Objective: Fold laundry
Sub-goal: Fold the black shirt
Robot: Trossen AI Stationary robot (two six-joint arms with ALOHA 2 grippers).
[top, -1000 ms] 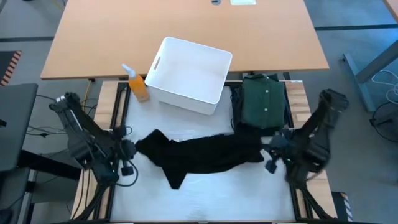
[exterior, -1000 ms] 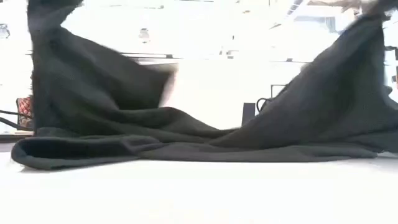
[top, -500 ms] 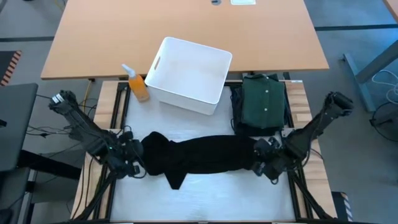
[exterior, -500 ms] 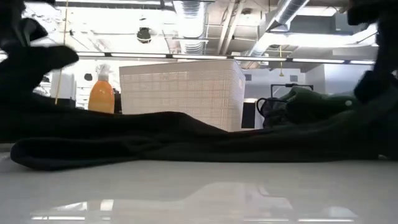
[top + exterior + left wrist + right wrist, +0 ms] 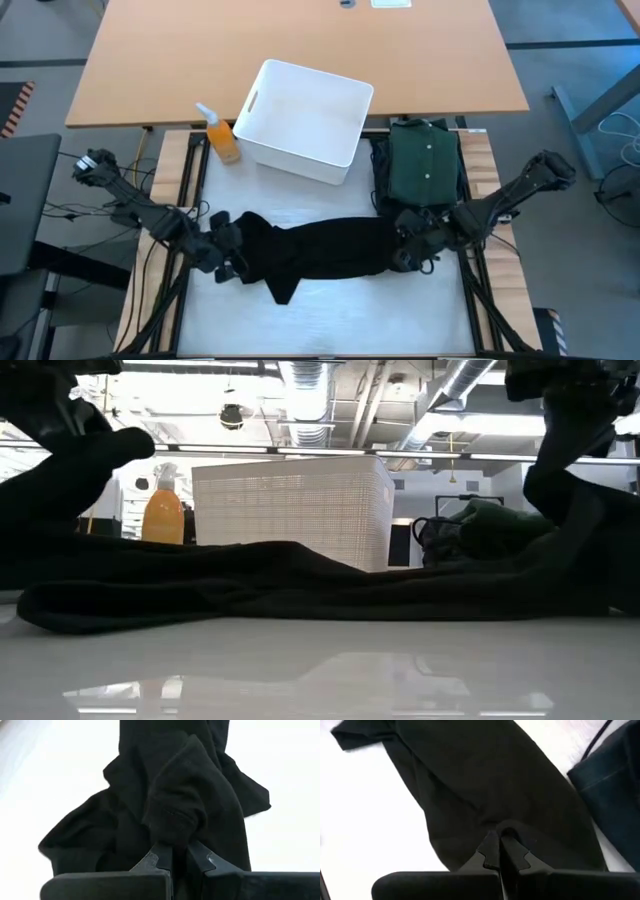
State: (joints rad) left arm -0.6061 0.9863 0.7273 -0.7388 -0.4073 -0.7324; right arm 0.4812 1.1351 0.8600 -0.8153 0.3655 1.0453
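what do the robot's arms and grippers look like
Both arms, left and right, are slim, matte black and jointed, with thin black cables trailing beside them. Each gripper, left and right, has two dark, angular fingers with stepped tips on a blocky black body.

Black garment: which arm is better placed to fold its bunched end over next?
Probably left. The left claw is shut on the black garment at the bunched end; the right claw pinches the flatter opposite end.
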